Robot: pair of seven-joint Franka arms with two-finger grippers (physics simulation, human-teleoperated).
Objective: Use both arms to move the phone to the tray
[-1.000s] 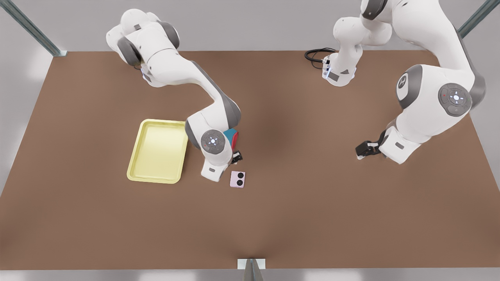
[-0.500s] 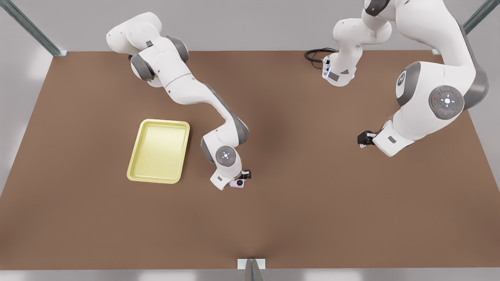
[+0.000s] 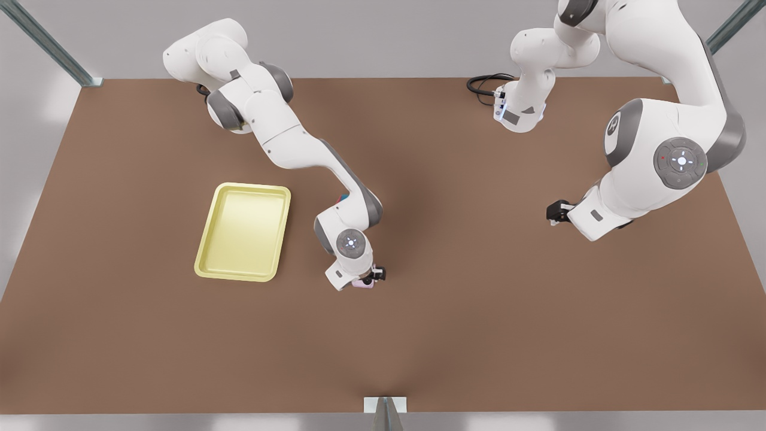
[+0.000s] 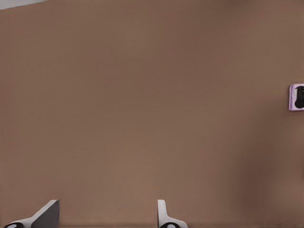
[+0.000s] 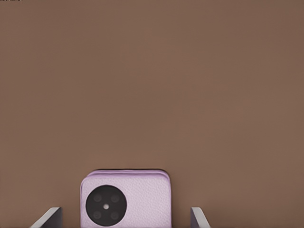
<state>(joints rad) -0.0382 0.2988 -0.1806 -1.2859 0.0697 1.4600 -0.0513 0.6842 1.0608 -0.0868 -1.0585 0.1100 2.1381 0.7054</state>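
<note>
On the brown table point(image 3: 479, 311), toward the front view's left, you see the right gripper point(image 3: 372, 276) lowered directly over the phone point(image 3: 361, 284), of which a thin pink edge shows beneath the wrist. Your right wrist view shows the phone point(image 5: 125, 199) lying flat on the table between the two fingertips point(image 5: 48, 217), lens side up; the fingers stand apart on either side of it with a gap between each tip and the phone's edges, so nothing is clamped. The tray point(image 3: 210, 239), pale yellow with a raised rim, lies on the table toward the front view's left of the phone, near it but not touching, with the right arm's wrist between them. A sliver of blue and red point(image 3: 343, 196) shows behind that arm's forearm. The left gripper point(image 3: 555, 213) hangs over bare table toward the front view's right, well apart from the phone; this arm waits. Your left wrist view shows its fingertips point(image 4: 47, 214) spread apart with nothing between them, and the phone point(image 4: 297, 97) far off.
</note>
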